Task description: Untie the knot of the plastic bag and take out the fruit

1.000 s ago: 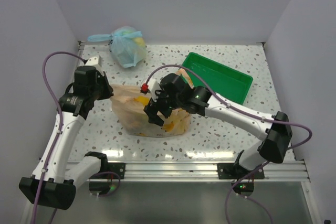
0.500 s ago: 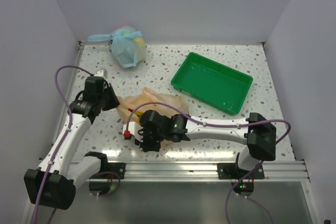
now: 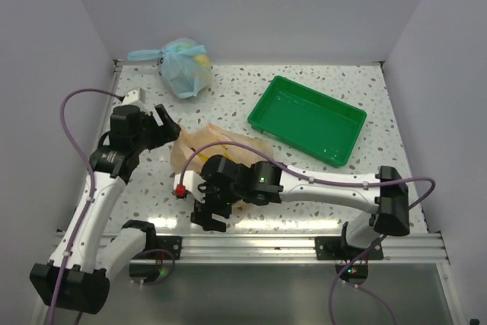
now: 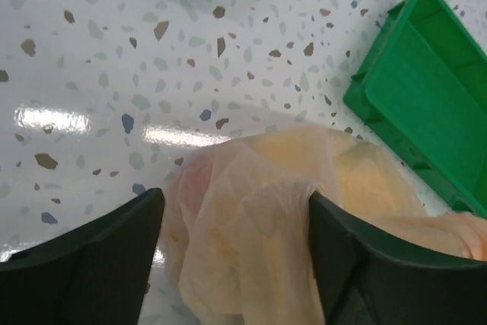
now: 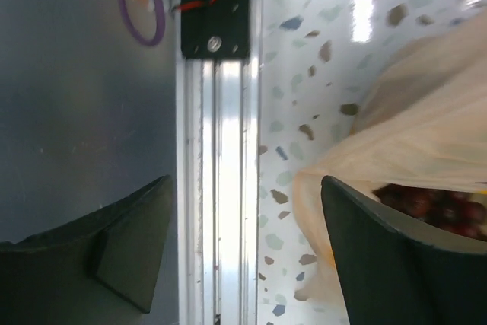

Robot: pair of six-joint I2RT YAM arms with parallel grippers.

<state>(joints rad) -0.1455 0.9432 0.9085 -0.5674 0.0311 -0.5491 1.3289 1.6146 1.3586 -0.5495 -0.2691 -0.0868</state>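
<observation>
**A:** Overhead view first. We've got the plastic bag (image 3: 205, 136) slumped mid-surface. Its long axis runs roughly left to right, and the right arm lies across its near half. Our left end effector (image 3: 166, 121) sits just at the bag's left end, jaws apart, nothing in them. The right end effector (image 3: 208, 215) is out past the bag's near side, by the front rail (image 3: 266, 247). The green tray (image 3: 308, 119) is off to the far right, well apart from both.

**B:** Agreed. So the bag lies to the right of the left one and on the far side of the right one. We'd call left the nearer arm. What about the left wrist view?

**A:** There the bag sits right between the two fingers (image 4: 84, 264), below them. It's crumpled, thin, pale orange and see-through, with a yellowish glow inside. There's a gathered fold near the right finger, but it's not a knot.

**B:** The right wrist view looks mostly at the rail and the edge of the surface (image 5: 304, 97). Jaws apart there too, gripping nothing. The bag only comes in from the right, and its corner isn't pinched. Dark red fruit (image 5: 426, 202) shows through the bag's open mouth, so nothing's out yet.

**A:** Yeah. Our guess is the knot's already undone and we have to open the bag wider first.
</observation>
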